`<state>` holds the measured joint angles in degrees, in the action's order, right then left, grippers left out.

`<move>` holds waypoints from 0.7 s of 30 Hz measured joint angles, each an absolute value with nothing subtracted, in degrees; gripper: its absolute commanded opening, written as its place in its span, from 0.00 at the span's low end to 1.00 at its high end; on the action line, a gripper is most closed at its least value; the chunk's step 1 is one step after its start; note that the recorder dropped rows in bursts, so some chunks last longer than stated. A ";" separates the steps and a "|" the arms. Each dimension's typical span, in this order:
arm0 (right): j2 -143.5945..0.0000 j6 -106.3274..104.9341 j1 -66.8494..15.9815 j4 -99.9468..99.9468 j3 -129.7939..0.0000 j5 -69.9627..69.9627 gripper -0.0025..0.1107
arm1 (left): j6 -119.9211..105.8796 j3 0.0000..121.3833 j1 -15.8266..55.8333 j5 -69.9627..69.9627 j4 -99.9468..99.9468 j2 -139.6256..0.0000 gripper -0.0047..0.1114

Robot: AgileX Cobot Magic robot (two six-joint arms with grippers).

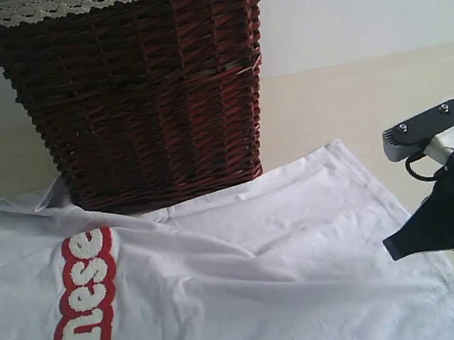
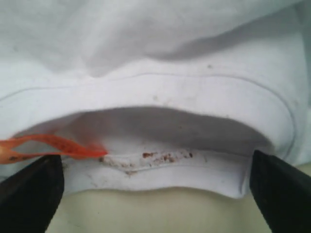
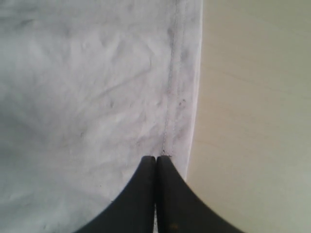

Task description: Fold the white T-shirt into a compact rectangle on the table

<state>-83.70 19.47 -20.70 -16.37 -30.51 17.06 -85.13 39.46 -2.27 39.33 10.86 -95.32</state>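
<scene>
The white T-shirt (image 1: 268,259) lies spread on the table (image 1: 390,99), its red-outlined letters (image 1: 84,307) at the left. In the left wrist view my left gripper (image 2: 156,160) is open, with one finger (image 2: 29,194) on each side of the shirt's collar (image 2: 160,170). The orange neck label (image 2: 48,144) is near one finger, and nothing is held. My right gripper (image 1: 390,249) hangs over the shirt's right edge. Its tips (image 3: 156,159) are shut together above the stitched hem (image 3: 172,97), with no cloth seen between them.
A tall dark red wicker basket (image 1: 144,88) with white lace trim stands on the table behind the shirt, touching its far edge. Bare cream tabletop (image 3: 257,121) lies beside the hem and to the right of the basket.
</scene>
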 measured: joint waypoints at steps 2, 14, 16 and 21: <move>-83.70 19.47 -20.70 -16.37 -30.51 17.06 0.02 | -85.13 39.46 -2.27 38.74 10.72 -96.25 0.94; -83.70 19.47 -20.70 -16.37 -30.51 17.06 0.02 | -87.55 43.46 -6.79 38.83 6.94 -101.31 0.93; -83.70 19.47 -20.70 -16.37 -30.51 17.06 0.02 | -88.84 43.46 -6.93 38.60 6.94 -101.31 0.93; -83.70 19.35 -20.70 -16.37 -30.51 17.06 0.02 | -92.05 43.46 -7.07 37.91 6.94 -101.43 0.93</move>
